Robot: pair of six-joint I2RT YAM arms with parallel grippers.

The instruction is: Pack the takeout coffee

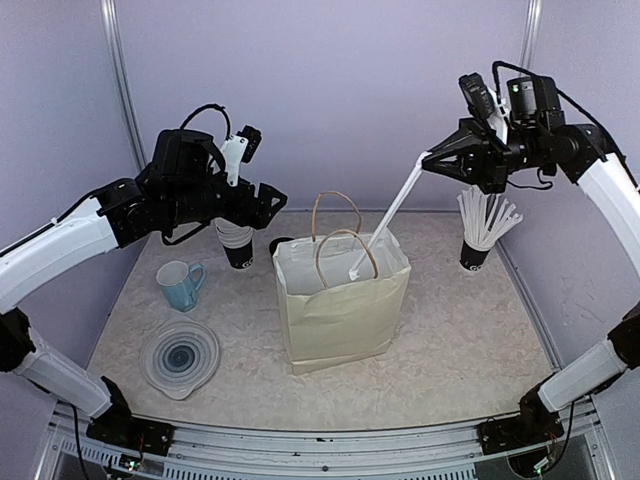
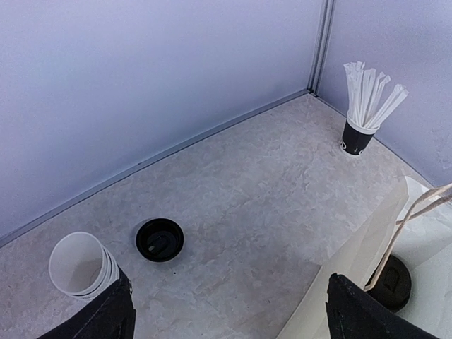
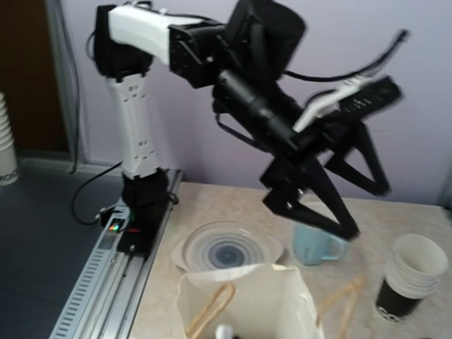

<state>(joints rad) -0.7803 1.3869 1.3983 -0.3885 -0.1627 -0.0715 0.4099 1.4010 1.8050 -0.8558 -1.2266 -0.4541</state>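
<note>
A cream paper bag (image 1: pixel 340 305) with brown handles stands open mid-table. Inside it, the left wrist view shows the black lid of a takeout coffee cup (image 2: pixel 393 282); the cup's body is hidden by the bag wall. A loose black lid (image 2: pixel 159 239) lies on the table behind the bag. My left gripper (image 1: pixel 268 207) hovers open and empty above a stack of lidless cups (image 1: pixel 237 243), left of the bag. High at the right, my right gripper (image 1: pixel 428 160) is shut on a long white straw (image 1: pixel 388 222) that slants down into the bag's mouth.
A black cup of white straws (image 1: pixel 478 235) stands at the back right. A blue mug (image 1: pixel 180 284) and a grey ringed bowl (image 1: pixel 180 357) sit at the front left. Purple walls close the back and sides.
</note>
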